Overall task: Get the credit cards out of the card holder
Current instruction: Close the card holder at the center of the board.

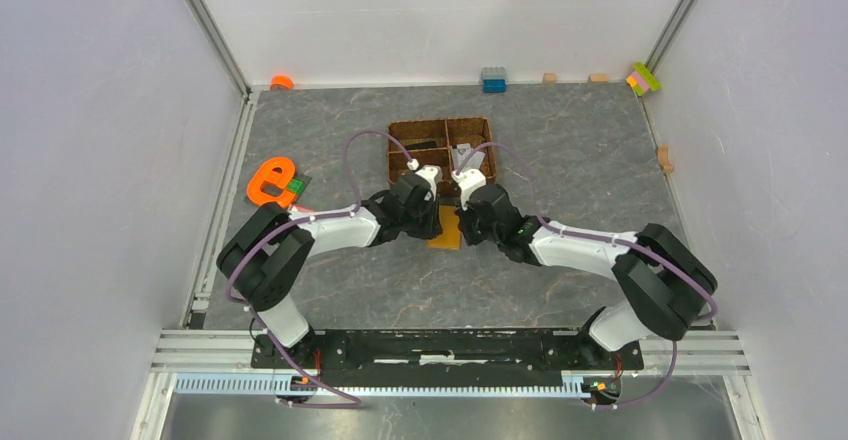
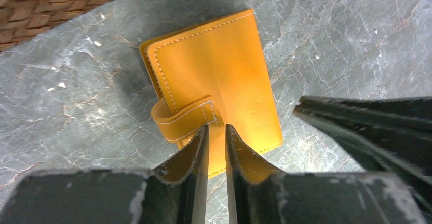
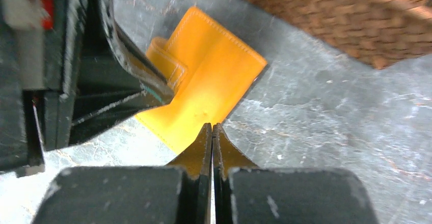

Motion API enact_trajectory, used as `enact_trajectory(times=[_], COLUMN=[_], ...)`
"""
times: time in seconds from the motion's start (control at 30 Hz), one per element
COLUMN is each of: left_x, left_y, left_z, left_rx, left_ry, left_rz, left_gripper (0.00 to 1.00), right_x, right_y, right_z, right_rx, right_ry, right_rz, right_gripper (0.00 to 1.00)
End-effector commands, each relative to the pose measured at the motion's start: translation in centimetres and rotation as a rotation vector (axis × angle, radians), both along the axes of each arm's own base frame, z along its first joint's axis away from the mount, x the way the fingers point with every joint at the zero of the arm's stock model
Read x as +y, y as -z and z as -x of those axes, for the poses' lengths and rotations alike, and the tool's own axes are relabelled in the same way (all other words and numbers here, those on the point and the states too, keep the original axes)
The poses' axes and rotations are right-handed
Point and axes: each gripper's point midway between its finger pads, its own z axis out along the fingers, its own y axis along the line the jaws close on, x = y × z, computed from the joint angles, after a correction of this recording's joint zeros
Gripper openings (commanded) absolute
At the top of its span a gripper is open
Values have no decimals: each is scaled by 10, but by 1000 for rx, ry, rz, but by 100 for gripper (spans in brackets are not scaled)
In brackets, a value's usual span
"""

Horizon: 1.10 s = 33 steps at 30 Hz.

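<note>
Left pincer (image 2: 216,132) slightly apart at card holder (image 2: 229,61); right pincer (image 3: 212,132) together at its edge.

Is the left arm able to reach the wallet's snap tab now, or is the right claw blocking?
Probably yes. The left claw sits right at the snap tab of the closed wallet, jaws slightly apart, way clear. The right claw, shut, is at the wallet's other side, off the tab.

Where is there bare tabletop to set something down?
Free: the tabletop right of the woven tray, out to the wooden block; and the near stretch between the card holder and the base rail. Crowded: at the card holder, where the left gripper and right gripper meet, before the tray.
</note>
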Motion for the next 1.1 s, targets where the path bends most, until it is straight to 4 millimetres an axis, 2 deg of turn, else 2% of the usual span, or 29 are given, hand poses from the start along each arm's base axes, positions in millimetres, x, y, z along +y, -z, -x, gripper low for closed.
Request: enact_trajectory(times=[0.0, 0.2, 0.3, 0.43, 0.6, 0.63, 0.7, 0.77, 0.87, 0.97, 1.07], left_x=[-9, -19, -18, -13, -13, -13, -12, -11, -13, -12, -3], left_y=[7, 9, 10, 9, 10, 10, 10, 9, 3, -13, -33], left_z=[16, 31, 33, 30, 30, 29, 29, 29, 29, 27, 23], left_rx=[9, 48, 58, 51, 49, 48, 45, 45, 32, -20, -96], left_ry=[103, 154, 148, 118, 114, 113, 110, 109, 111, 106, 76], left_rz=[-43, -45, -54, -67, -68, -69, -73, -72, -48, -10, 2], left_gripper=[24, 24, 24, 24, 24, 23, 23, 23, 23, 23, 23], right_x=[-7, -14, -10, -2, 2, -1, -7, -13, -11, -12, -22], right_y=[-38, -45, -42, -21, 23, 33, 38, 33, 12, -10, -34], right_z=[-21, -26, -28, -29, -24, -24, -25, -27, -27, -25, -26], right_rx=[-161, -202, -190, -104, 76, 115, 139, 112, 50, -27, -119], right_ry=[68, 99, 79, 58, 42, 53, 79, 102, 89, 71, 93], right_rz=[-41, -55, -75, -67, -24, -3, 11, 6, -54, -109, -143], right_gripper=[0, 0, 0, 0, 0, 0, 0, 0, 0, 0, 0])
